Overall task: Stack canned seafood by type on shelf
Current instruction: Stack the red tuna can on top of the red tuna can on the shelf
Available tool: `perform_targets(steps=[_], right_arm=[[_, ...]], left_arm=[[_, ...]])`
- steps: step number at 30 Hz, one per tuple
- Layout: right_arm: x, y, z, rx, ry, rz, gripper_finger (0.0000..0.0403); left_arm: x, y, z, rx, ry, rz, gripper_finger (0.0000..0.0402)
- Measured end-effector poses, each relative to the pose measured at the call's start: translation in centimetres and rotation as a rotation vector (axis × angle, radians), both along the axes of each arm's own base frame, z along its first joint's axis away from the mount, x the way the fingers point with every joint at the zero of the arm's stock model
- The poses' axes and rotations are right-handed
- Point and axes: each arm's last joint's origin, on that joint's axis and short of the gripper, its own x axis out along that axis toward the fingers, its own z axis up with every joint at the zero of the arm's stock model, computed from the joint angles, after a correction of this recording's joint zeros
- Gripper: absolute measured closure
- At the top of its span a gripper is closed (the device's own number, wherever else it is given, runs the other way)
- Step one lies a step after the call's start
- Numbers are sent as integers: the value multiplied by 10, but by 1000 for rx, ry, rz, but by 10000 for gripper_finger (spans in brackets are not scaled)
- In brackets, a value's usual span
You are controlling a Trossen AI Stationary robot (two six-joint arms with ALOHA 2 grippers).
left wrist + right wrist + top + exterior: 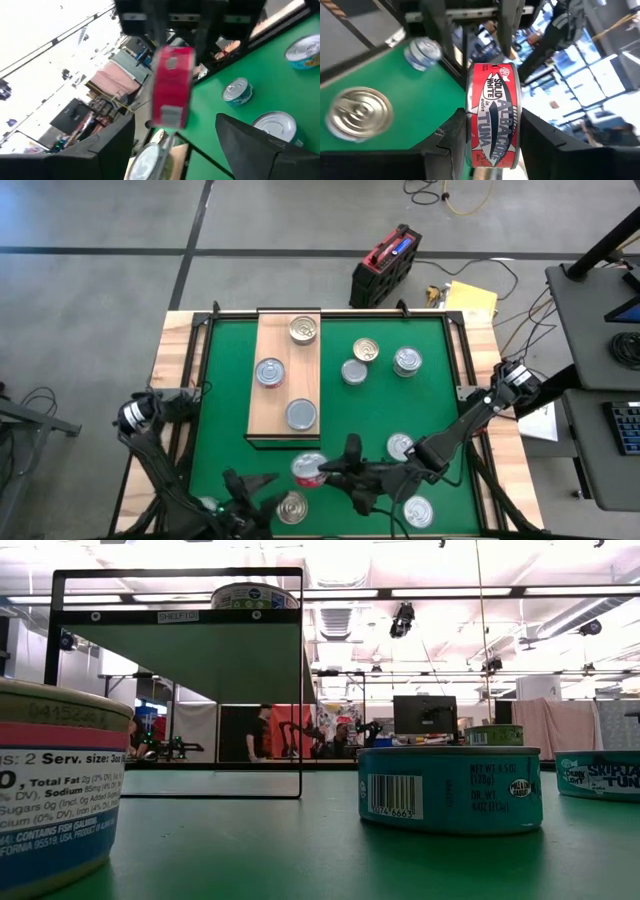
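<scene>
**Red tuna tin changing pincers above the near table edge**

We see the right pincer (328, 470) clamped on the flat round red-labelled tuna tin (309, 469), held level just near of the light wooden shelf board (285, 385). The left pincer (262, 483) sits beside it, fingers apart, off the tin. We judge the right arm should keep the tin flat before lowering, then set it squarely upon a matching silver-lidded tin (301, 414) on the shelf.

A robotics lab: a wide open hall under long ceiling strip lights (440, 592), grey concrete floor (100, 240) with trailing cables (460, 195), dark computer monitor (424, 715) and more robot arms (300, 735) behind the green-matted bench (400, 410).
</scene>
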Motion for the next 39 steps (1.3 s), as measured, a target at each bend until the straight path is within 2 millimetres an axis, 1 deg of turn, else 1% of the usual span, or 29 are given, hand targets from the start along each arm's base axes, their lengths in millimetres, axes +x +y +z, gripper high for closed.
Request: perform_targets(steps=[3, 5, 7, 11, 14, 17, 19, 23, 26, 29, 31, 34, 39], right_arm=[[0, -3, 1, -54, -5, -38, 268], [4, -10, 3, -72, -8, -54, 268], [10, -21, 9, -80, -7, -82, 268], [27, -46, 26, -73, 11, -90, 268], [37, -68, 41, -28, 38, -71, 268], [41, -90, 57, 16, 65, -67, 268], [38, -103, 67, 32, 79, -82, 268], [23, -120, 83, 55, 95, -119, 268], [8, -126, 91, 90, 120, -132, 268], [-3, -128, 96, 119, 145, -142, 268], [-8, -126, 94, 125, 170, -141, 268], [-13, -118, 88, 124, 196, -121, 268], [-24, -106, 79, 117, 207, -122, 268]], left_arm=[[-21, 9, 10, -38, 0, -29, 142], [-30, 13, 15, -70, 42, -41, 142], [-36, 17, 20, -84, 64, -46, 141], [-37, 21, 26, -76, 95, -46, 141], [-33, 24, 26, -60, 109, -33, 141], [-25, 29, 26, -42, 114, -9, 141], [-18, 31, 26, -43, 106, 7, 142], [-1, 28, 25, -104, 113, 18, 150], [17, 20, 25, -172, 184, -37, 158], [35, 11, 28, -189, 268, -166, 166], [45, 8, 31, -192, 304, -267, 168], [55, 5, 35, -163, 332, -389, 169], [67, 11, 39, -136, 326, -425, 169]])
